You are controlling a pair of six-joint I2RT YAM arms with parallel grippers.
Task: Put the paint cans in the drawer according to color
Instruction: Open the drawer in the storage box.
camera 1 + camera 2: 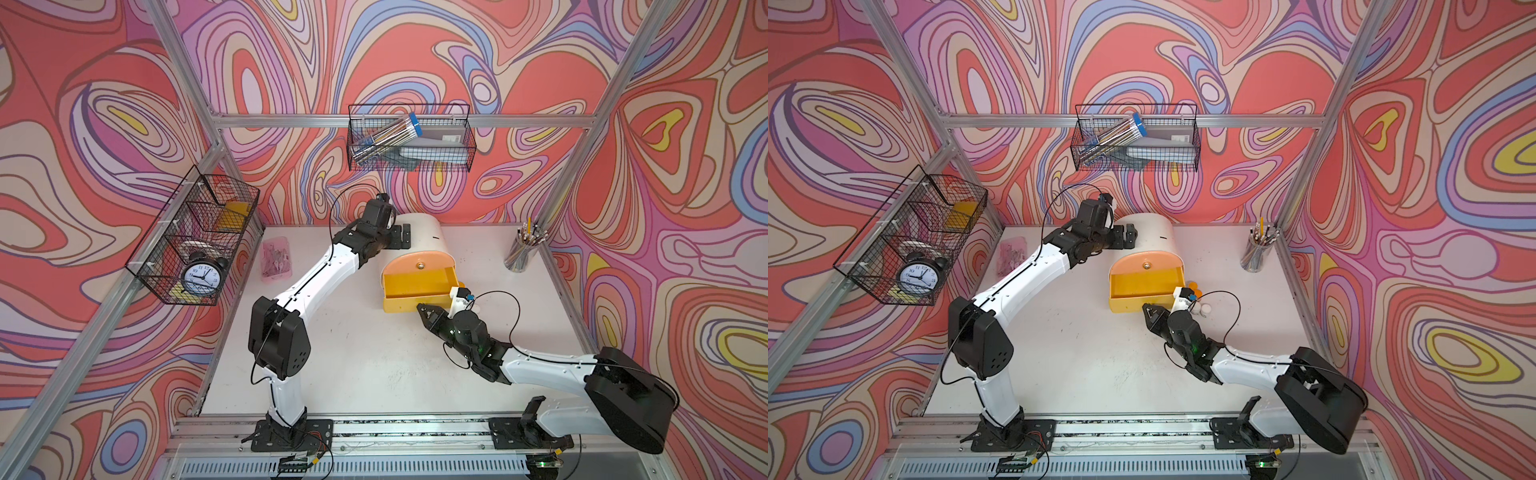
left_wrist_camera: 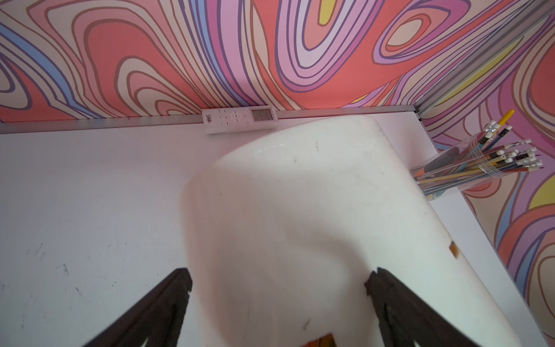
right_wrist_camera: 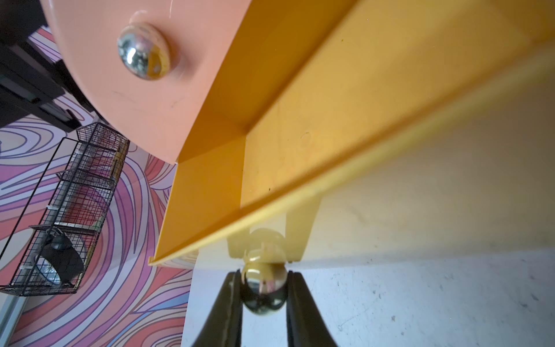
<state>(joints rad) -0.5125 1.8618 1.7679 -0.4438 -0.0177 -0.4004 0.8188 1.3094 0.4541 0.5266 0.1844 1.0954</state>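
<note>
Now: my right gripper (image 3: pixel 264 278), stretched low, pinches open yellow drawer (image 3: pixel 330 90) by its round gold knob (image 3: pixel 264 288), seen wrist-only; left gripper (image 2: pixel 277 279) gapes astride cream arched chest (image 2: pixel 285 195).

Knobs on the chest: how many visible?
2: top knob on the peach front; lower knob on the open yellow drawer, pinched in the right gripper. A third may be hidden.

The small cream arch-shaped plastic chest (image 1: pixel 419 232) stands upright, its curved shell between my left gripper's (image 2: pixel 279 279) wide-spread jaws. Its yellow drawer (image 1: pixel 411 305) is pulled out and empty, with its gold knob (image 3: pixel 264 291) pinched in my right gripper's (image 3: pixel 265 275) jaws. The peach drawer front (image 1: pixel 399 266) above it is closed. Small round-lidded paint cans, orange (image 1: pixel 1200 293) and white (image 1: pixel 1206 309), cluster just behind those jaws, partly hidden.
</note>
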